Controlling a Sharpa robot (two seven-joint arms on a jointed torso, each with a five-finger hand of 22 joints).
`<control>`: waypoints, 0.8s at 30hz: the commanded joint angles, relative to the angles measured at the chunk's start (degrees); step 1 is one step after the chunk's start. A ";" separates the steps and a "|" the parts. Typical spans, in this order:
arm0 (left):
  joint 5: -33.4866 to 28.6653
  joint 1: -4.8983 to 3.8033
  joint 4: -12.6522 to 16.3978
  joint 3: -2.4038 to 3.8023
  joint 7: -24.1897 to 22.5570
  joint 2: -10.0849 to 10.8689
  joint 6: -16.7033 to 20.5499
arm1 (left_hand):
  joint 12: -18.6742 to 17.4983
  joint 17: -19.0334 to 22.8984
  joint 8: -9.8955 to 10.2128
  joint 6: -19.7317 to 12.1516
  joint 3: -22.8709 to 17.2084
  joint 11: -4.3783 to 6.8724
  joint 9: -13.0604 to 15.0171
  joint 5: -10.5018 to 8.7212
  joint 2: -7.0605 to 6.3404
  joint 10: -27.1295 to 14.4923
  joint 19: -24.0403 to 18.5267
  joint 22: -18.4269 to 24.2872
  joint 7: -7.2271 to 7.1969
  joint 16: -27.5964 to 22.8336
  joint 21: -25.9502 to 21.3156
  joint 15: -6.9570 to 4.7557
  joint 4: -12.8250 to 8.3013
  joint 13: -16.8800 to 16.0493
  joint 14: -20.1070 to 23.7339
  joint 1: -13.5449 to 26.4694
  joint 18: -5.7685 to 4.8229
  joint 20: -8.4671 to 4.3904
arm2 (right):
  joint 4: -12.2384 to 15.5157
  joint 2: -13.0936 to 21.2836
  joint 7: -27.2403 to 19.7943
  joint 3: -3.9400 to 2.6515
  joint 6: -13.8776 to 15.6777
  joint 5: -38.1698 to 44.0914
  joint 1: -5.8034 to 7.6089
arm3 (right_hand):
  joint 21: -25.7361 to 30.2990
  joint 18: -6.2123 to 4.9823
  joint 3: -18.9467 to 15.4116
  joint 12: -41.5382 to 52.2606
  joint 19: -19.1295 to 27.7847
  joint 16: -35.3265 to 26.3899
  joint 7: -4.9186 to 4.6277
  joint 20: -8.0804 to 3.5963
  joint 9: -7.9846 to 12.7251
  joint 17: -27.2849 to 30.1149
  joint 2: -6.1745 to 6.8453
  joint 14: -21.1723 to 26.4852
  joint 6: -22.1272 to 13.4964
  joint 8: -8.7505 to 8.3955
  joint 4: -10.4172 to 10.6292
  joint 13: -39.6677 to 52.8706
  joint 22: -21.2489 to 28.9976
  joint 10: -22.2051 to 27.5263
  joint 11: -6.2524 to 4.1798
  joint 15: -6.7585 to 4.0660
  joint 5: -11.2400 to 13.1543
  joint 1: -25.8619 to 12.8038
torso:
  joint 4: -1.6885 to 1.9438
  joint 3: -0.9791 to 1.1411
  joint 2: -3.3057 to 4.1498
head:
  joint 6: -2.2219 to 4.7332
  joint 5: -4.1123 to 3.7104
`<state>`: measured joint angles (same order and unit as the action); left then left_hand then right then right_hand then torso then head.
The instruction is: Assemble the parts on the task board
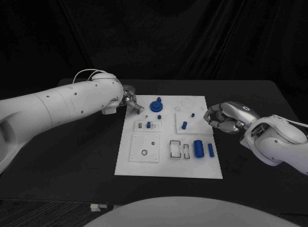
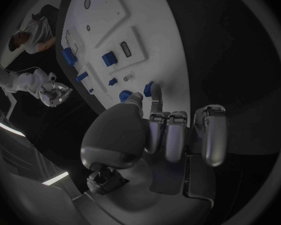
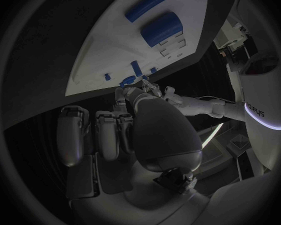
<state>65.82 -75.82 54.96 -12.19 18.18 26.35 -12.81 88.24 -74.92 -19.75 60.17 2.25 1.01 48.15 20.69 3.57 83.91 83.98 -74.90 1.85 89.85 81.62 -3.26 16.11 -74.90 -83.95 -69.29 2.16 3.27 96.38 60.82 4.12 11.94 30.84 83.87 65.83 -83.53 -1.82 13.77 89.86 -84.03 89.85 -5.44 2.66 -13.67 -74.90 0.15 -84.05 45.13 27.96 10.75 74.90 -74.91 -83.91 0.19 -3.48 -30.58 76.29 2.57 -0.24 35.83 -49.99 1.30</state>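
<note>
The white task board (image 1: 169, 163) lies in the middle of the black table. My left hand (image 1: 131, 103) hovers over its far left corner, just above a small blue peg (image 1: 139, 111); the left wrist view shows the peg (image 2: 148, 88) below the fingertips, near the board's edge (image 2: 172, 60). A round blue knobbed part (image 1: 156, 105) sits just beside that hand. My right hand (image 1: 225, 118) is at the board's right edge, fingers curled in around nothing. Two blue cylinders (image 1: 198, 148) (image 1: 210, 150) lie near the board's right side.
Smaller blue pieces stand in the board's square plates (image 1: 149, 125) (image 1: 184, 125). A white square plate with a hole (image 1: 145, 147) and a black-outlined slot (image 1: 175, 148) occupy the near half. Bare black table (image 1: 72, 161) surrounds the board.
</note>
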 commanded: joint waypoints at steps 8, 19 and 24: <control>-0.35 0.18 0.06 0.05 0.00 -0.22 -1.28 | -0.49 -15.08 -0.03 -0.48 -1.02 0.56 0.64 1.43 -0.28 3.48 0.54 -12.11 -0.12 0.15 -0.39 -0.53 -0.20 -12.70 -6.05 -1.24 0.10 -0.55 | 0.08 0.02 0.83 -0.03 -0.21 0.30 -0.13 | 0.39 -0.01 0.35 0.14 -2.66 0.15 -0.12 0.41 -0.02 -15.10 -0.09 -5.95 0.01 0.14 -0.05 15.10 -12.68 -6.09 0.32 0.28 -0.39 0.47 | -0.01 -0.01 -0.01 | -0.01 -0.02; -0.35 0.22 0.20 0.05 0.09 -0.06 0.96 | -0.58 -15.08 0.60 -0.63 -4.14 0.75 2.04 6.83 -1.33 3.40 0.52 -12.10 -0.28 0.15 -0.43 -0.71 -0.79 -12.63 -6.05 -3.44 0.11 -0.75 | 0.06 -0.01 0.78 -0.03 -0.15 0.30 -0.13 | 0.62 -0.07 0.39 0.14 -2.55 0.15 -0.12 0.42 -0.02 -15.10 -0.11 -5.95 0.01 0.14 -0.08 15.10 -12.60 -6.09 0.34 0.29 -0.39 0.49 | 0.01 0.01 0.00 | -0.01 -0.01; -0.35 0.24 0.26 0.05 -0.16 -0.01 1.41 | -0.68 -15.08 0.91 -0.65 -5.96 0.79 2.60 8.98 -1.80 3.29 0.49 -12.09 -0.31 0.15 -0.49 -0.73 -0.75 -12.54 -6.05 -3.89 0.12 -0.80 | 0.05 -0.01 0.78 -0.03 -0.16 0.30 -0.13 | 0.62 -0.07 0.39 0.14 -2.55 0.15 -0.12 0.42 -0.02 -15.10 -0.11 -5.95 0.01 0.14 -0.08 15.10 -12.60 -6.09 0.34 0.29 -0.39 0.49 | 0.01 -0.01 0.00 | -0.01 0.00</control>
<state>65.80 -75.71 55.08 -12.19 18.49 26.38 -12.46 87.80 -74.91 -19.08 59.97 -3.66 1.42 50.72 29.30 1.73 83.93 83.98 -74.90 1.64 89.85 81.39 -3.69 15.35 -74.91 -83.94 -72.80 2.16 2.85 96.39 60.77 4.12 11.94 30.79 83.87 65.83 -83.19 -1.81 13.76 89.85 -84.03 89.85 -5.44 2.66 -13.66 -74.90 0.15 -84.05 45.13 27.96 10.75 74.91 -74.92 -83.91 0.19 -3.48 -30.58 76.29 2.57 -0.24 35.82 -49.99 1.27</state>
